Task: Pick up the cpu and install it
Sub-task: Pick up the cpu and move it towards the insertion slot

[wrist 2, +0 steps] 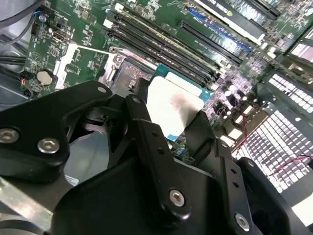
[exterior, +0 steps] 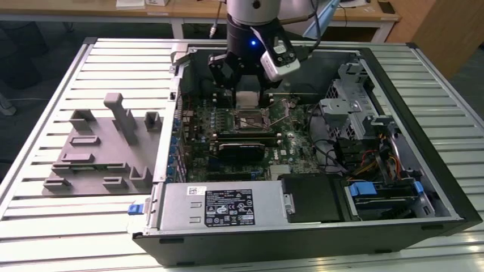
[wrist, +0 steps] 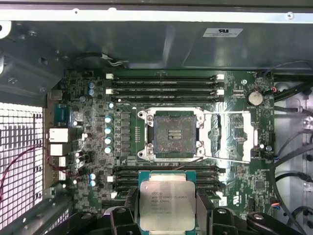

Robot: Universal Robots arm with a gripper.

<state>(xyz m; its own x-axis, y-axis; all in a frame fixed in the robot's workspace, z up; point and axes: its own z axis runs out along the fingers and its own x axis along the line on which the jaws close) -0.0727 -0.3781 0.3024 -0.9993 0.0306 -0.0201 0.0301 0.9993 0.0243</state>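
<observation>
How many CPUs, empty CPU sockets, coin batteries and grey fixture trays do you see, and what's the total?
cpu: 1, held in the gripper
empty socket: 1
coin battery: 1
grey fixture tray: 1
Total: 4

The worktop [exterior: 45, 226] was a pale metal surface of long parallel slats. Two things lay on it. A grey tray [exterior: 94, 156] with upright posts and small pockets sat toward the exterior view's left. Just beside it, toward the exterior view's right, an open black case [exterior: 302, 241] lay on its side, covering most of the surface, its boards and cables facing up.
</observation>
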